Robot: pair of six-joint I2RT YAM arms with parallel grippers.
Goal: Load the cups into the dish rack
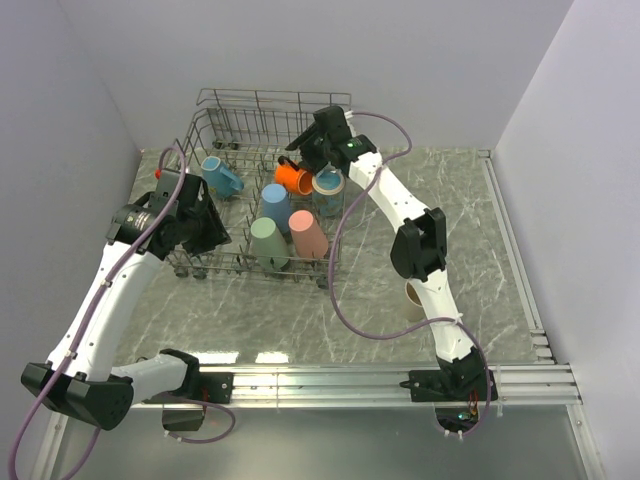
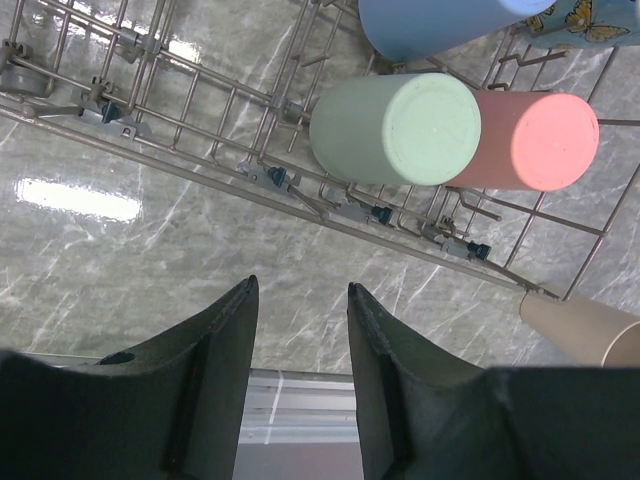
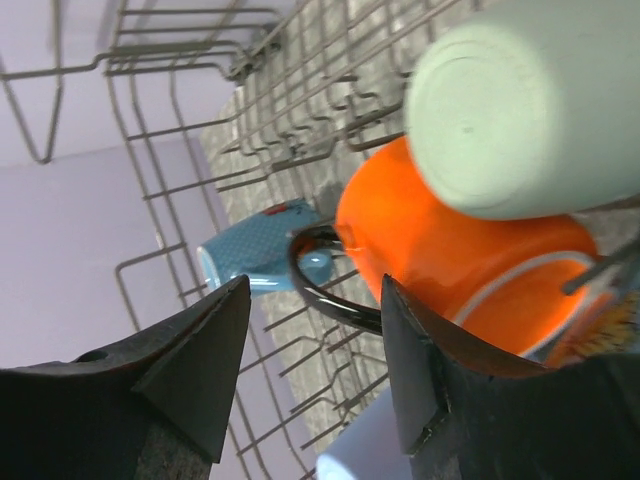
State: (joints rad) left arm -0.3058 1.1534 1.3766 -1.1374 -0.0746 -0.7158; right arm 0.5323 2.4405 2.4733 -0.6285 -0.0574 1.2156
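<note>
Inside the large grey wire dish rack, a pale green plastic cup, a pink cup and a tall blue cup are standing upside down, while a bright orange mug is lying tipped over and a blue handled mug is standing upside down. A beige cup is resting outside the rack on the grey marble bench. The right fingers are hovering spread near the orange mug's dark handle, gripping nothing. The left fingers are hanging spread and empty just outside the rack's near wall.
</note>
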